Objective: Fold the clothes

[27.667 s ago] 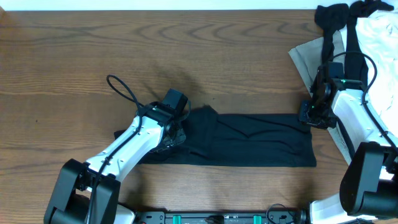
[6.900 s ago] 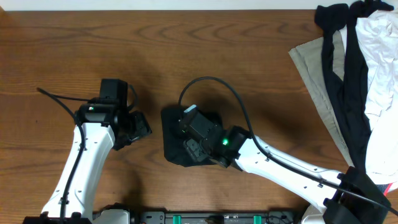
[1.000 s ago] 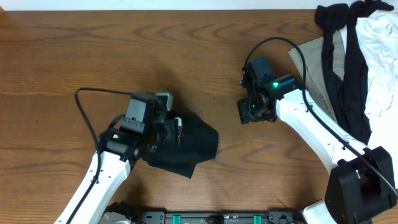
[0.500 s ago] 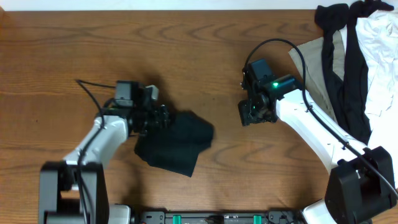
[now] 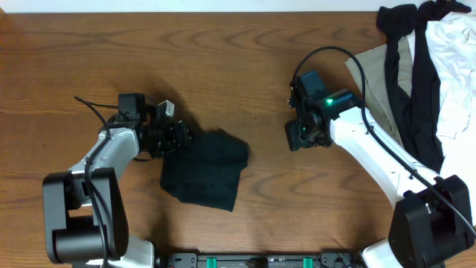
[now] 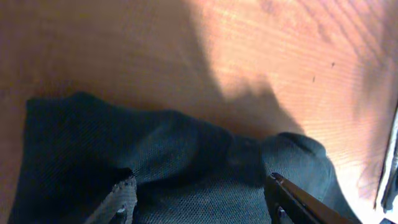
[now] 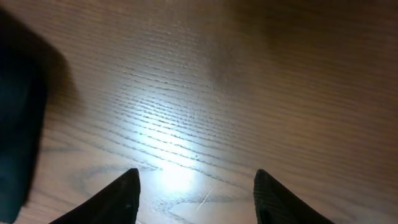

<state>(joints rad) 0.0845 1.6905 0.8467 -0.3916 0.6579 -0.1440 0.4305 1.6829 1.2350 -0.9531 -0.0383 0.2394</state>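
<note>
The black T-shirt (image 5: 204, 170) lies folded into a small, slightly skewed bundle on the wooden table, left of centre. My left gripper (image 5: 177, 138) is at the bundle's upper left corner, low over it. In the left wrist view its jaws (image 6: 202, 194) stand wide apart with dark knit fabric (image 6: 186, 155) spread flat under and between the fingertips, not pinched. My right gripper (image 5: 299, 137) hovers open over bare wood to the right of the shirt. In the right wrist view, nothing lies between the fingers (image 7: 196, 190), and only a dark edge of the shirt (image 7: 15, 130) shows at the left.
A heap of other clothes fills the back right corner: a beige garment (image 5: 379, 82), a white garment (image 5: 457, 52) and black strips (image 5: 420, 74) draped over them. The right arm's cable (image 5: 335, 56) loops above its wrist.
My left gripper has moved away and slightly to the left, and the shirt has gone from a long strip to a small bundle. The right arm has moved left and slightly up.
</note>
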